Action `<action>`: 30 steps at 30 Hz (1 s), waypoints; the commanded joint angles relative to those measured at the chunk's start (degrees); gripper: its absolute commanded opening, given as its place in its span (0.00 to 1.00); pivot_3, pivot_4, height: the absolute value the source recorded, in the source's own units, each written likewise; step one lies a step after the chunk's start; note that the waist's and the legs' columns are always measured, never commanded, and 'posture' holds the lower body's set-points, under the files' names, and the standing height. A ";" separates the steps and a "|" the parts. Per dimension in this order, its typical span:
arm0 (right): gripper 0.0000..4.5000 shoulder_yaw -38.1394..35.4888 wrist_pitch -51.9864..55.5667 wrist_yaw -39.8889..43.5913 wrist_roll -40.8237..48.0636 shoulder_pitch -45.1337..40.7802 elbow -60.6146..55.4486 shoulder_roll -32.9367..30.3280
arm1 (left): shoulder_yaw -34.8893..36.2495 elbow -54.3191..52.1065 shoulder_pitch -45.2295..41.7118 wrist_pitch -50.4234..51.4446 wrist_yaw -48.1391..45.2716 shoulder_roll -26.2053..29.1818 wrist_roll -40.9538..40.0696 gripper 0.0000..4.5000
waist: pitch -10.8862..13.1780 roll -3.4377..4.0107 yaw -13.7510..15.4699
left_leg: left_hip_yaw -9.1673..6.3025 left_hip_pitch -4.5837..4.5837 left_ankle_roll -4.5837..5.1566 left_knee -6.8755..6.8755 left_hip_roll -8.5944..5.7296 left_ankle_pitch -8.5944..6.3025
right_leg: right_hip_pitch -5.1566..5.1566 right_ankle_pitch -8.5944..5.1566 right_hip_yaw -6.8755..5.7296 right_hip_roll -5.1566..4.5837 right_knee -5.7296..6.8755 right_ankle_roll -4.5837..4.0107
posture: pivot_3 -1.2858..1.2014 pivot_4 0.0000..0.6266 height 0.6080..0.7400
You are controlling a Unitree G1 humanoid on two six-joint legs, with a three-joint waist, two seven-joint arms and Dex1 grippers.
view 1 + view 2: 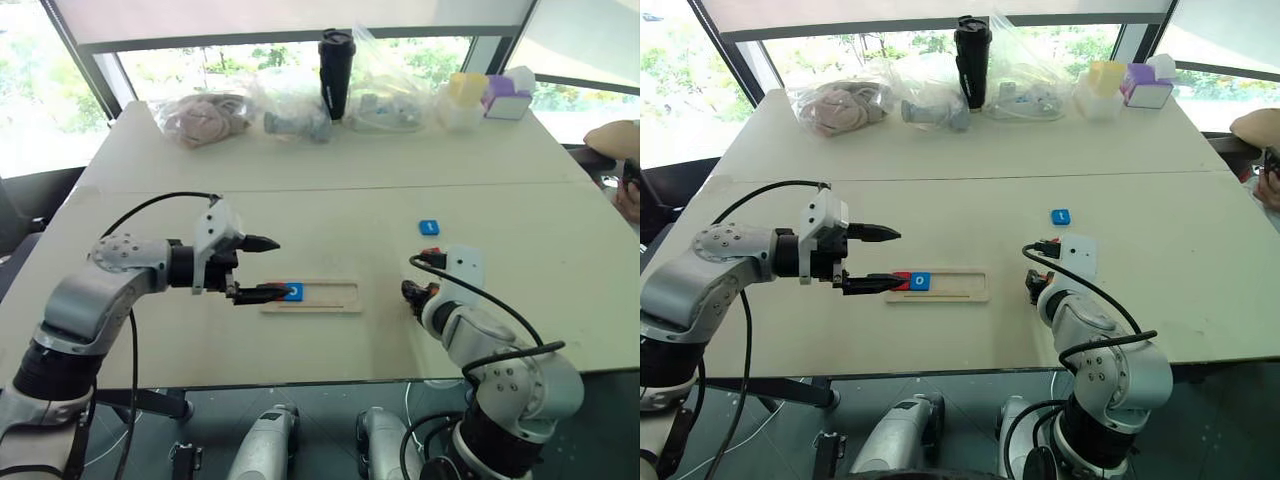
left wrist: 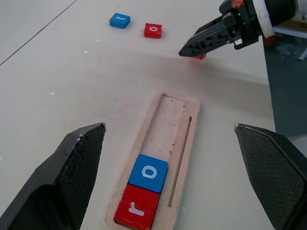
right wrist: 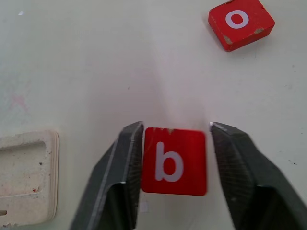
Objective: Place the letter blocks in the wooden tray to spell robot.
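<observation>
Light wood, the tray [image 1: 312, 297] lies near the counter's [image 1: 330, 215] front edge, a little left of its middle, its long axis running along that edge. Its left end holds a red r [image 2: 136, 212] and, touching it, a blue o [image 2: 149, 173]; the other slots are bare.

The left tool [image 1: 262, 268] hangs at the tray's left end, pointing along the tray toward the right edge. Its two fingers are spread as wide as they go, one above the other, the lower fingertip over the r, and it holds nothing.

The right tool [image 3: 175, 146] is near the front edge, right of the tray and apart from it, angled down at the counter. A red b [image 3: 173, 161] lies flat on the counter between its fingers, letter up. One finger [image 3: 125, 158] is against the block's side, the other [image 3: 235, 163] stands just off it, so the tool is partly spread and not pinching.

Farther back lie a red o [image 3: 241, 21] and, beyond it, a blue t [image 1: 429, 227], both flat in the right half.

At the far edge stand a black tumbler [image 1: 336, 72], plastic bags [image 1: 290, 105] and small boxes [image 1: 490, 95].
</observation>
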 commanded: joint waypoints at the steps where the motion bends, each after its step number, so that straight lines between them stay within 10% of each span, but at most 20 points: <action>1: 0.92 0.69 0.38 -0.47 2.10 1.35 -1.28 1.65 | 0.95 -1.25 -0.05 -0.91 -0.14 0.42 0.02 1.00 | 0.00 0.00 0.01 | 0.00 0.00 0.00 0.00 0.00 0.00 | -0.01 0.00 0.00 0.00 0.00 0.00 | 0.52 0.24 1.00; 8: 0.98 -1.50 0.38 13.11 12.42 -3.34 1.08 -21.23 | 1.40 -0.98 0.74 -1.10 -0.43 1.03 0.09 1.00 | 0.07 0.09 0.07 | 0.00 -0.02 -0.01 0.09 -0.02 -0.01 | 0.04 0.00 -0.04 -0.04 -0.26 0.00 | 0.52 0.24 1.00; 15: 0.98 0.31 -31.16 53.31 16.48 8.04 6.68 -56.91 | 1.41 -2.06 1.42 -1.55 -5.16 4.24 -1.10 1.00 | 0.05 -0.01 0.39 | -0.01 -0.09 0.28 -0.13 -0.02 -0.07 | 0.49 -0.16 -0.24 -0.09 -0.78 0.26 | 0.52 0.24 1.00; 30: 0.98 18.58 -60.40 64.12 2.81 7.38 30.71 -55.80 | 1.68 -4.86 4.27 -2.66 -5.64 6.67 -0.26 1.00 | 0.09 -0.03 0.44 | 0.07 -0.03 0.17 0.21 0.10 -0.35 | 0.68 -0.06 -0.14 -0.26 -0.89 0.11 | 0.52 0.24 1.00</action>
